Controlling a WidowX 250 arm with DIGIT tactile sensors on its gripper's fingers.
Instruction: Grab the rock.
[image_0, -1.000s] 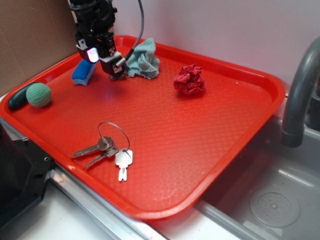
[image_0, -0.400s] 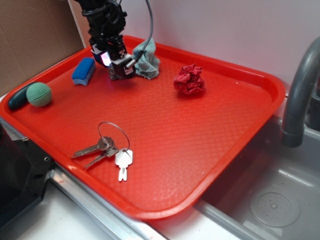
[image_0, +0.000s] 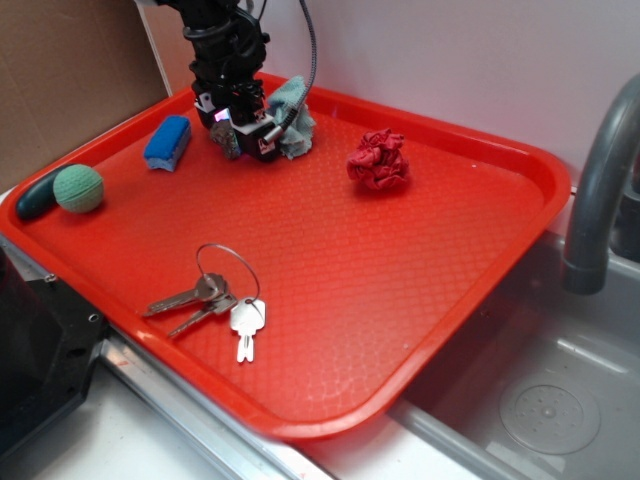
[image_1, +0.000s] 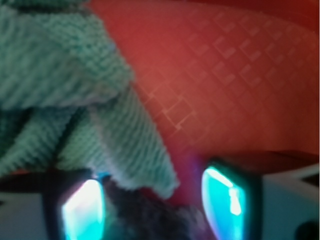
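A red tray with a diamond-textured floor sits beside a sink with a grey faucet. The black robot arm reaches down at the tray's far left corner, its gripper low over the floor and touching a crumpled teal cloth. In the wrist view, the jaws stand apart, and a dark, lumpy rock lies between them at the bottom edge, partly under a corner of the cloth; whether they touch it is unclear. Elsewhere lie a dark red wad of cloth, a blue sponge, a green knitted ball and a bunch of keys.
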